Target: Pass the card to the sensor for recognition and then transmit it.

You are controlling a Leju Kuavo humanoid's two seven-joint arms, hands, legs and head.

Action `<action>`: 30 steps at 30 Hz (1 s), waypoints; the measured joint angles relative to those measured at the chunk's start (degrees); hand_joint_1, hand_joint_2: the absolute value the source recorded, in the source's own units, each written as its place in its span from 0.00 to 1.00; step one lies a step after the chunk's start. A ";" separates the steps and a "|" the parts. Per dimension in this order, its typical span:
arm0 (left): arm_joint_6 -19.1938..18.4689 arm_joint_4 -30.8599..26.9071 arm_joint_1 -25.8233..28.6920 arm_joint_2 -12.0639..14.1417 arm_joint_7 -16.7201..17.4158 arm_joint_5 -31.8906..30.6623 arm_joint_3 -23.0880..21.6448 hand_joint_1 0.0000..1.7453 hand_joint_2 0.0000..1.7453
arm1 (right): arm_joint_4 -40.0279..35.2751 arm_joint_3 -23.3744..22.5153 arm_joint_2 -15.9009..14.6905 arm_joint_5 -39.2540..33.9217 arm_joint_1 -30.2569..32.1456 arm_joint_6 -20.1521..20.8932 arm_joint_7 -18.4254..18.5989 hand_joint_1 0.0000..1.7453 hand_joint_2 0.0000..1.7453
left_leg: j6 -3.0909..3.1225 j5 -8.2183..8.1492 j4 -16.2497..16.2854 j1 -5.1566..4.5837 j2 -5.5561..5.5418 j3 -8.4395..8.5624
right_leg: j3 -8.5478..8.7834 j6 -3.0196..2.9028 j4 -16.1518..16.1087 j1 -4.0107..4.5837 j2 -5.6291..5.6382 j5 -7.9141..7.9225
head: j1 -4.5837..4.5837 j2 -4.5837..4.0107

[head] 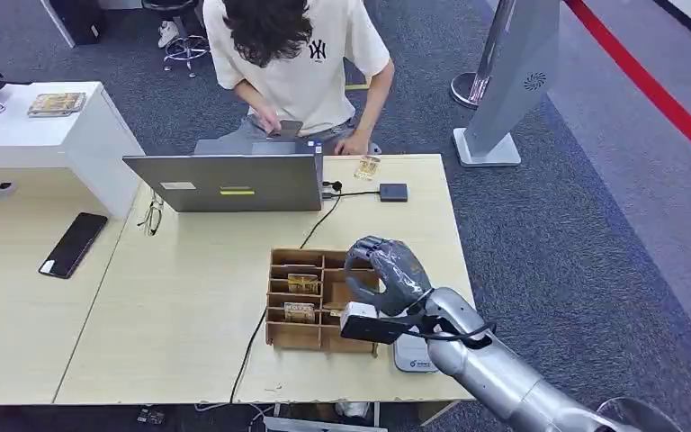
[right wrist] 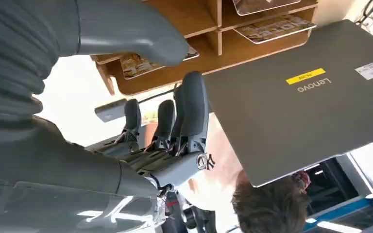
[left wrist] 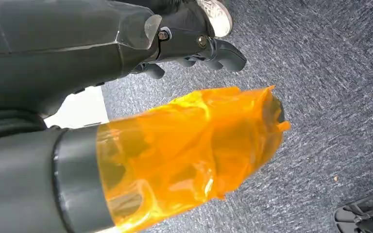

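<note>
Head view shows the right hand (head: 385, 270), fingers apart and holding nothing, over the wooden tray (head: 278, 335) on the counter (head: 189, 297), where thin, light, likely slippery cards (head: 302, 283) lean upright in slots, best pinched by an edge.

The right hand (head: 387, 270) hid part of the wooden card box (head: 295, 300). Print on the cards (head: 302, 283) was too small to read. The person (head: 292, 54) was cut off by the top edge.
</note>
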 joint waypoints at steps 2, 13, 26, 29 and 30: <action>-0.04 0.00 0.00 -0.02 0.04 -0.11 0.00 0.00 0.00 | 0.26 0.02 0.02 0.09 -0.09 0.00 0.07 0.47 1.00 | 0.00 0.00 0.00 0.00 0.00 0.00 | 0.00 0.00 0.00 0.00 0.00 0.00 | 0.00 0.00; -0.11 0.00 0.00 -0.02 0.11 -0.13 0.00 0.00 0.00 | 1.57 0.26 0.22 0.98 -0.62 -0.28 0.66 0.42 1.00 | 0.00 0.00 0.00 0.00 0.00 0.00 | 0.01 0.00 0.00 0.00 0.00 0.00 | 0.00 0.00; -0.13 0.00 0.00 -0.02 0.44 -0.31 0.00 0.00 0.00 | 3.06 0.57 1.01 0.98 -0.90 -0.33 0.85 0.45 1.00 | 0.00 0.00 0.00 0.00 0.00 0.00 | 0.01 0.00 0.00 0.00 -0.01 0.00 | 0.00 0.00; -0.15 0.00 -0.02 -0.02 0.57 -0.39 0.00 0.00 0.00 | 3.78 0.74 1.38 0.98 -1.19 -0.22 0.85 0.46 1.00 | 0.00 0.00 0.00 0.00 0.00 0.00 | 0.01 0.00 0.00 0.00 0.00 0.00 | 0.00 0.00; -0.17 0.00 -0.03 -0.02 0.59 -0.42 0.00 0.00 0.00 | 4.09 0.81 1.49 1.01 -1.34 -0.20 0.85 0.46 1.00 | 0.00 0.00 0.00 0.00 0.00 0.00 | 0.01 0.00 0.00 0.00 0.00 0.00 | 0.00 0.00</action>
